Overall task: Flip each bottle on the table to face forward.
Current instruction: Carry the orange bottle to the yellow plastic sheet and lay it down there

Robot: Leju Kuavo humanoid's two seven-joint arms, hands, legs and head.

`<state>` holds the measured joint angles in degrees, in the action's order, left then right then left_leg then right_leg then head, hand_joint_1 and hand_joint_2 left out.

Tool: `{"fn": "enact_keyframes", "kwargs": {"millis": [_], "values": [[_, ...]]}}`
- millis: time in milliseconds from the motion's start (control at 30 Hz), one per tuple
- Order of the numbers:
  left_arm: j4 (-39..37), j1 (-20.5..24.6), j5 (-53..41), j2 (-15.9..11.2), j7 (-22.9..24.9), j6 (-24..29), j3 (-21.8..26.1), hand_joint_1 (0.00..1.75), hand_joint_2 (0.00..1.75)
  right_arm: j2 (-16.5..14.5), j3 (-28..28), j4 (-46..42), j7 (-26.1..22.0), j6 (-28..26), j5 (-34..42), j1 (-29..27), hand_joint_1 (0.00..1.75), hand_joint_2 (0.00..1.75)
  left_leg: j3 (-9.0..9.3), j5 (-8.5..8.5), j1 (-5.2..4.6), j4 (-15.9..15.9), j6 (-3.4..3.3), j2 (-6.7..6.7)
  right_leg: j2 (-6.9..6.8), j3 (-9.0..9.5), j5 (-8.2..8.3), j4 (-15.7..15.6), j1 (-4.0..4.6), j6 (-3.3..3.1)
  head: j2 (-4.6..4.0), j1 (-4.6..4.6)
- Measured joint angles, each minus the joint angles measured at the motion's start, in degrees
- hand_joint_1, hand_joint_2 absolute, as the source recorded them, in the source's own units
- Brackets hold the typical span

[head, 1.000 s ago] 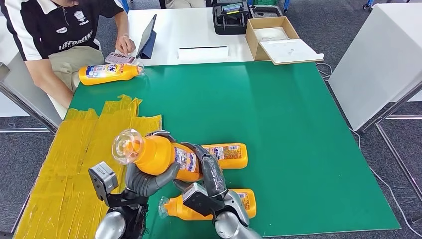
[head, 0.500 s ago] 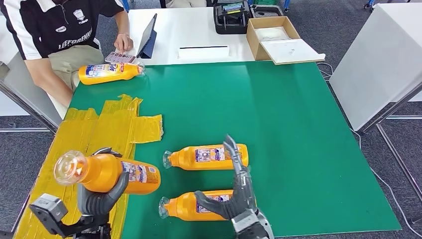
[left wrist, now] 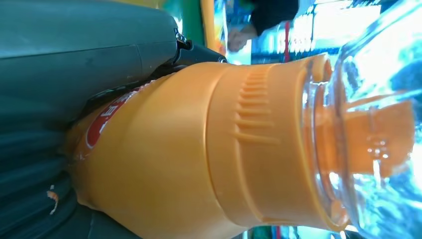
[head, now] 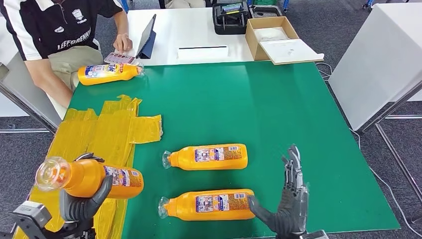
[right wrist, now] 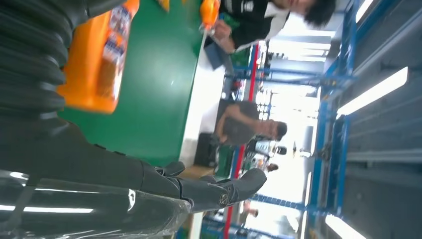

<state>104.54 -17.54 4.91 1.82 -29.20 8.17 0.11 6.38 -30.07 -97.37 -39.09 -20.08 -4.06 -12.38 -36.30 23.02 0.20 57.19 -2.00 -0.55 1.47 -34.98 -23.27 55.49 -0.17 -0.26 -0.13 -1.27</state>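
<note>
In the head view, the left hand has carried its orange bottle further out over the yellow tape at the table's near left corner, clear cap pointing left. The right hand has let go and swung out to the right, fingers spread and upright beside the nearest bottle. The handover looks finished, so a set-down likely comes next. The left wrist view shows fingers wrapped round the bottle's body. In the right wrist view, that hand's fingers stretch out holding nothing.
</note>
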Motion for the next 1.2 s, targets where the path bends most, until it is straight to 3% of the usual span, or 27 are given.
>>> {"fn": "enact_keyframes", "kwargs": {"millis": [267, 433, 600, 700, 800, 867, 933, 1000, 1067, 1100, 1133, 1200], "values": [[-0.06, 0.60, -14.92, 0.14, -2.96, 13.59, -0.02, 1.75, 1.75, 3.97, 0.10, -1.77, -0.41, -6.63, 0.18, -1.34, 0.00, 1.75, 0.01, 0.00, 0.00, 0.00, -0.01, 0.00, 0.00, 0.00, 0.00, 0.00, 0.00, 0.00, 0.00, -0.01], [-0.19, 2.75, -45.41, 1.35, -2.79, 29.55, 0.12, 1.75, 1.75, 5.16, 0.10, -3.08, 2.13, -15.89, -5.58, -1.43, 0.00, 1.75, 0.03, -0.04, 0.00, 0.01, -0.04, -0.01, -0.02, 0.02, 0.00, -0.01, 0.00, 0.00, 0.00, -0.02], [-1.49, 6.87, -81.86, 5.85, -0.94, 31.47, 3.32, 1.75, 1.75, 5.66, 0.09, -5.30, 7.08, -17.31, -12.09, -2.89, 0.00, 1.75, 0.04, -0.04, -0.04, 0.01, -0.07, -0.01, -0.06, 0.07, 0.02, 0.00, -0.02, 0.02, 0.00, 0.00], [-2.88, 8.77, -92.59, 6.36, 5.77, 31.50, 3.98, 1.75, 1.75, 5.66, 0.10, -6.78, 9.36, -17.12, -13.81, -3.46, 0.00, 1.75, 0.07, -0.04, -0.04, 0.01, -0.08, 0.01, -0.04, 0.07, 0.03, -0.01, -0.03, 0.02, 0.00, -0.02], [-4.47, 9.83, -94.40, 5.33, 10.01, 31.50, 3.91, 1.75, 1.75, 5.68, 0.23, -7.83, 10.21, -16.71, -14.45, -3.74, 0.00, 1.75, 0.09, -0.05, -0.02, 0.01, -0.08, 0.01, -0.05, 0.07, 0.03, 0.00, -0.02, 0.02, 0.00, -0.01], [-6.56, 10.97, -94.65, 2.44, 15.40, 31.50, 2.91, 1.75, 1.75, 5.66, 0.55, -8.34, 10.60, -15.56, -14.91, -3.81, 0.00, 1.75, 0.11, -0.06, 0.00, 0.00, -0.07, 0.00, -0.04, 0.06, 0.03, 0.00, 0.00, 0.01, 0.00, 0.01], [-10.23, 13.52, -94.80, -2.93, 26.55, 31.39, -0.88, 1.75, 1.75, 5.40, 1.32, -8.68, 10.85, -13.64, -15.41, -3.79, 0.00, 1.75, 0.14, -0.07, 0.04, 0.00, -0.05, 0.01, -0.03, 0.02, 0.05, 0.00, 0.02, -0.03, 0.00, -0.03], [-15.20, 18.05, -94.84, -8.78, 42.75, 30.92, -8.45, 1.75, 1.75, 4.83, 2.47, -8.80, 10.94, -11.30, -16.09, -3.74, 0.00, 1.75, 0.14, -0.16, 0.07, 0.00, 0.01, -0.05, -0.10, -0.02, 0.09, 0.00, 0.05, -0.10, 0.00, -0.06], [-20.76, 23.47, -94.89, -12.54, 58.26, 30.03, -19.29, 1.75, 1.75, 3.81, 3.82, -8.87, 10.96, -8.66, -17.11, -3.48, 0.00, 1.75, 0.10, -0.26, 0.09, -0.03, 0.06, -0.18, -0.25, 0.06, 0.11, 0.03, 0.07, -0.15, 0.00, -0.03], [-23.65, 25.73, -94.92, -13.65, 63.08, 29.53, -25.20, 1.75, 1.75, 3.16, 4.52, -8.92, 10.99, -7.33, -17.70, -3.24, 0.00, 1.75, 0.09, -0.28, 0.08, -0.05, 0.09, -0.22, -0.30, 0.13, 0.12, 0.05, 0.07, -0.15, 0.00, -0.02], [-26.29, 27.42, -94.93, -14.35, 65.02, 29.00, -30.49, 1.75, 1.75, 2.44, 5.21, -8.99, 11.10, -6.18, -18.25, -3.03, 0.00, 1.75, 0.11, -0.27, 0.07, -0.06, 0.11, -0.19, -0.27, 0.19, 0.14, 0.06, 0.06, -0.15, 0.00, -0.01], [-30.79, 29.33, -94.96, -15.10, 63.02, 27.94, -38.05, 1.75, 1.75, 1.11, 6.52, -9.16, 11.42, -4.44, -19.16, -2.83, 0.00, 1.75, 0.14, -0.24, 0.01, -0.05, 0.15, -0.02, -0.08, 0.15, 0.17, 0.08, 0.02, -0.15, 0.00, -0.01]]}}
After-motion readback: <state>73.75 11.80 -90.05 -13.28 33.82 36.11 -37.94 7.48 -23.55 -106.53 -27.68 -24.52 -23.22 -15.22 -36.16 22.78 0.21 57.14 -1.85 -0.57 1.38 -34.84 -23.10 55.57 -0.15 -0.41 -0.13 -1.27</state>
